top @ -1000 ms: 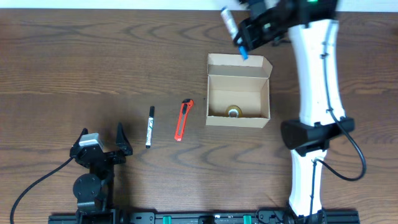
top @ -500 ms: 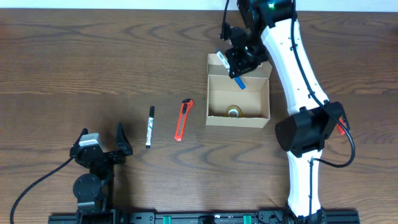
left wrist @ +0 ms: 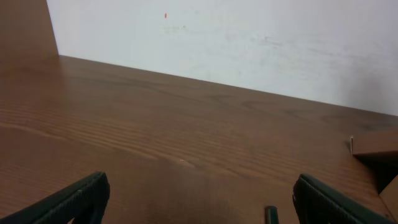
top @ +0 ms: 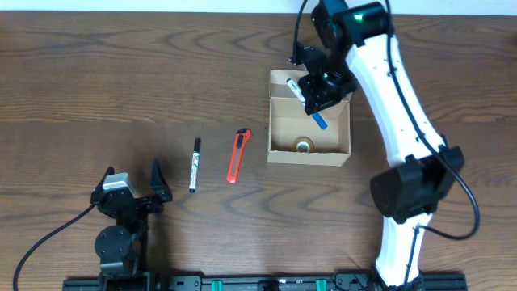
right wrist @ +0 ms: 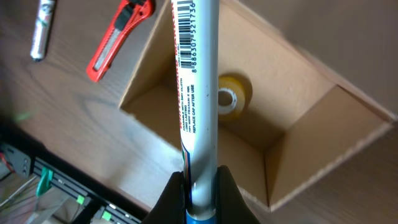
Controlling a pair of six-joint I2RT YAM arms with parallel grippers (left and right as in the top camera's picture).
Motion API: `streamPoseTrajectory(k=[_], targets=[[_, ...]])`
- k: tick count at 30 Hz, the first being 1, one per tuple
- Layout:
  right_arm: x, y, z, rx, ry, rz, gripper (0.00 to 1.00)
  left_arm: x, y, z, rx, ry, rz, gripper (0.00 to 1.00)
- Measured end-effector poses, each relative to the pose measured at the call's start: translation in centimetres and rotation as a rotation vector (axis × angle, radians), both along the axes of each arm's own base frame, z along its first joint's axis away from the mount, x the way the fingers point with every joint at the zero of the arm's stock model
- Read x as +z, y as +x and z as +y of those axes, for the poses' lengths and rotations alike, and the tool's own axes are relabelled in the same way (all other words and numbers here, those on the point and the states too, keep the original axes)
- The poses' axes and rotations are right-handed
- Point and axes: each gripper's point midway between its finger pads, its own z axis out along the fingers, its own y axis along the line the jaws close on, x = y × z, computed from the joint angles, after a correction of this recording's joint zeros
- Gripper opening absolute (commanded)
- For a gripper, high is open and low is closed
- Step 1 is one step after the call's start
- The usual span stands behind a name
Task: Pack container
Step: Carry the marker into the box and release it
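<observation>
The right gripper point(right wrist: 200, 186), clamped shut on the smooth white blue-capped marker point(right wrist: 199, 81), should lower it flat inside the walls before letting go, beside the glossy tape roll point(right wrist: 231, 93) lying in the matte tan cardboard container point(top: 309, 158), which sits open on the wood-grain table point(top: 121, 73) under the arm.

Right end effector point(top: 317, 90) gripping blue-capped marker point(top: 319, 121), above open container point(top: 309, 157)

Dark wooden table point(top: 121, 73), white wall point(left wrist: 249, 43)
</observation>
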Motion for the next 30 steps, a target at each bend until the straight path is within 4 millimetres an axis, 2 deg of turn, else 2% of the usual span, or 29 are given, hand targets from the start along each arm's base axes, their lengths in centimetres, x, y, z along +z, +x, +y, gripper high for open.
streamPoseTrajectory(k=[3,10,15,30], targets=[[-0.7,-0.6,-0.2,0.0,-0.004,0.013,0.01,0.0,0.0,0.0,0.0,0.0,0.0,0.95],[-6.3,-1.6,-0.5,0.0,-0.04,0.113,0.01,0.0,0.0,0.0,0.0,0.0,0.0,0.95],[-8.4,-1.4,-0.6,0.0,-0.046,0.109,0.02,0.0,0.0,0.0,0.0,0.0,0.0,0.95],[-9.7,0.4,-0.2,0.013,-0.03,0.03,0.01,0.0,0.0,0.0,0.0,0.0,0.0,0.95]])
